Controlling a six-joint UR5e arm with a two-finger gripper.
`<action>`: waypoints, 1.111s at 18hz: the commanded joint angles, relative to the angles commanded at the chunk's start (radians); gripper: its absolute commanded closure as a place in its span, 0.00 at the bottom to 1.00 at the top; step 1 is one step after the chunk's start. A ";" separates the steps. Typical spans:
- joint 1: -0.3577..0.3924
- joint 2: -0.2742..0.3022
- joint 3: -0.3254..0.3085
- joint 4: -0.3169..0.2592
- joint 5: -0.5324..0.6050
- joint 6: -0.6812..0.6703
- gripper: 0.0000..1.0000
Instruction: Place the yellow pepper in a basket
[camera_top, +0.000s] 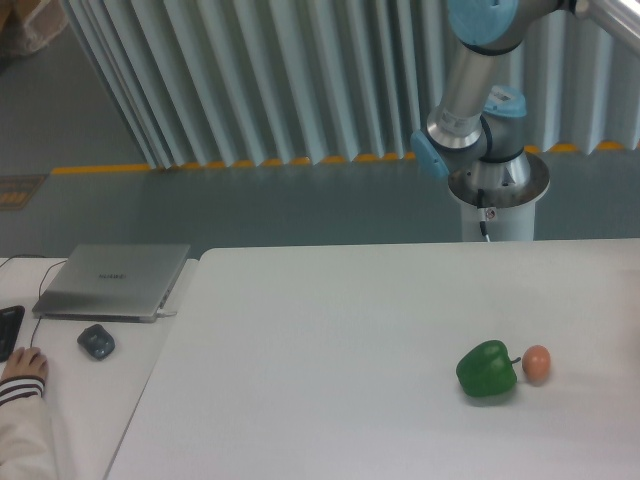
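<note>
The claw is sitting out of the camera's frame, so whether its two fingers are apart, together or clamped on anything cannot be told; only the grey-and-light-blue jointed robot arm (470, 95) is showing, rising from its round metal pedestal base (497, 195) behind the far edge of the table and running out through the top right corner of the view. The glossy yellow bell pepper is likewise showing nowhere in the frame, so its place, the way its stem is pointing and the lie of its long axis cannot be told, and places cannot be measured from the unseen claw. On the broad white table (330, 340), a glossy green bell pepper (487, 371) is lying toward the right front, with a small orange-pink egg-shaped ball (537, 364) sitting just beside it on its right, the two very close though contact is unclear. On the lower white side desk to the left, a closed silver laptop (113, 281) is resting, with a small dark grey computer mouse (96, 342) lying just in front of it. At the bottom left corner, a person's hand (22, 365) in a striped cuff is resting beside the edge of a black keyboard (8, 328).
</note>
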 joint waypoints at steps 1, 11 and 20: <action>0.003 -0.002 0.003 0.000 0.000 0.003 0.18; -0.046 0.026 -0.032 -0.003 -0.011 -0.043 0.00; -0.153 0.058 -0.095 -0.132 0.006 -0.127 0.00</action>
